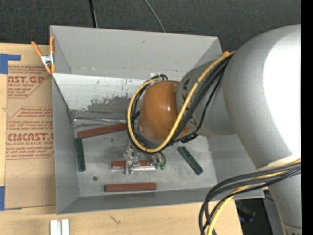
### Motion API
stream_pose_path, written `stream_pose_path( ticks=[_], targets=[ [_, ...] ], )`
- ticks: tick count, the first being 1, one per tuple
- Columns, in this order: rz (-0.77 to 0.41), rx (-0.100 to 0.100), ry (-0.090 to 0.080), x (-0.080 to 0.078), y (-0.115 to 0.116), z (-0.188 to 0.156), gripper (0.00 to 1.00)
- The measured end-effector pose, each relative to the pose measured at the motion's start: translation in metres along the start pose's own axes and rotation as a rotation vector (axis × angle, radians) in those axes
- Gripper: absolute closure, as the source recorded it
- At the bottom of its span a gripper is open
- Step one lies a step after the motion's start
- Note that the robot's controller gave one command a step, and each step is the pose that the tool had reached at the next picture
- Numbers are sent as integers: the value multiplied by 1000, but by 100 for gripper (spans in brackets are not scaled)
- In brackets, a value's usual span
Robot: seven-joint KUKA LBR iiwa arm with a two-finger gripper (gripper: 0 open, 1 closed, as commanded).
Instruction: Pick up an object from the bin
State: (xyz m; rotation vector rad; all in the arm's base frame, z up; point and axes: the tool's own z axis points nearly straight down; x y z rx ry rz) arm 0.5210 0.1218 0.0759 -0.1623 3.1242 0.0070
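Nearest the front wall of the grey metal bin (61, 146), a reddish-brown flat bar (130, 186) is seen lying on the floor, parallel to that wall and apart from everything else. Just behind it, at about the middle of the floor, the end effector (133, 166) is lowered right onto a short reddish-brown bar (117, 165). One end of this bar is seen to project to the left, and more of the same colour is seen on the other side. Whether the end effector is open or closed on this bar cannot be told, as the contact is hidden by the metal parts of the tool. A small green piece (161, 166) is seen just beside the end effector on its right.

To the left, near the side wall, a dark green bar (79, 154) is laid lengthwise from front to back. To the right, a second dark green bar (190, 160) is laid at a slant, partly overhung by the wrist.

Farther back, a longer reddish-brown bar (101, 130) is laid slightly tilted, near the foot of the sloping rear wall.

Above the end effector, an orange cover (157, 109) is carried on the wrist, looped by yellow and black cables (133, 106). The large grey arm (264, 97) is entered from the right, over the bin's rim.
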Motion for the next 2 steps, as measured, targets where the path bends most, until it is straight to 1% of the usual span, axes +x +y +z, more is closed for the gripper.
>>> stream_pose_path(
  ticks=[1, 2],
  targets=[
    [7, 4, 15, -6, -5, -193, 100],
    [8, 4, 15, -7, -5, -208, 100]
  ],
)
